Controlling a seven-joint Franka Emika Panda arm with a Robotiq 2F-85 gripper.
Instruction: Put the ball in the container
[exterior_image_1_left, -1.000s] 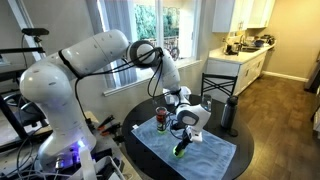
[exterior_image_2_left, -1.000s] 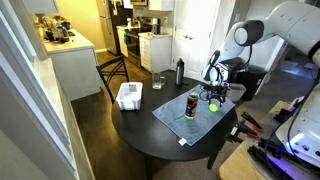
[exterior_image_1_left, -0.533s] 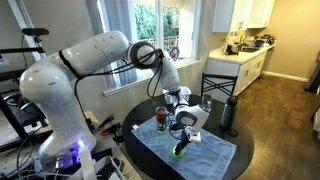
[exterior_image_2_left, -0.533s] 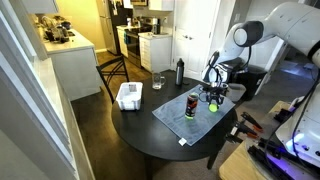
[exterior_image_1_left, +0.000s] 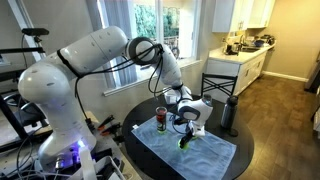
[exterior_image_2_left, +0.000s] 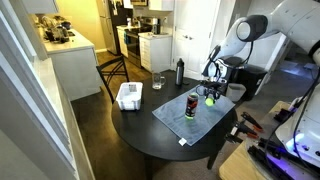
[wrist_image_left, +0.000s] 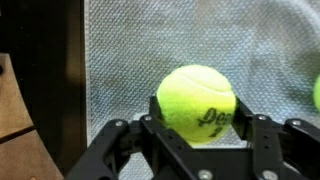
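1. My jaws grip the small yellow-green felt ball (wrist_image_left: 197, 100) over the grey cloth (wrist_image_left: 130, 60), by one edge of the tabletop (exterior_image_2_left: 140, 128).
2. The whitish translucent plastic tub (exterior_image_2_left: 128, 96) lies well apart, at the opposite edge.

claw (exterior_image_2_left: 212, 96) clasping ball (exterior_image_2_left: 211, 100), container (exterior_image_2_left: 129, 96) well apart

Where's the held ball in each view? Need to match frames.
In an exterior view: ball low centre, just above the cloth.
In an exterior view: ball right of centre, over the cloth.
Wrist view: ball centre, in the gripper.
Shared landmark: the cloth under the ball.
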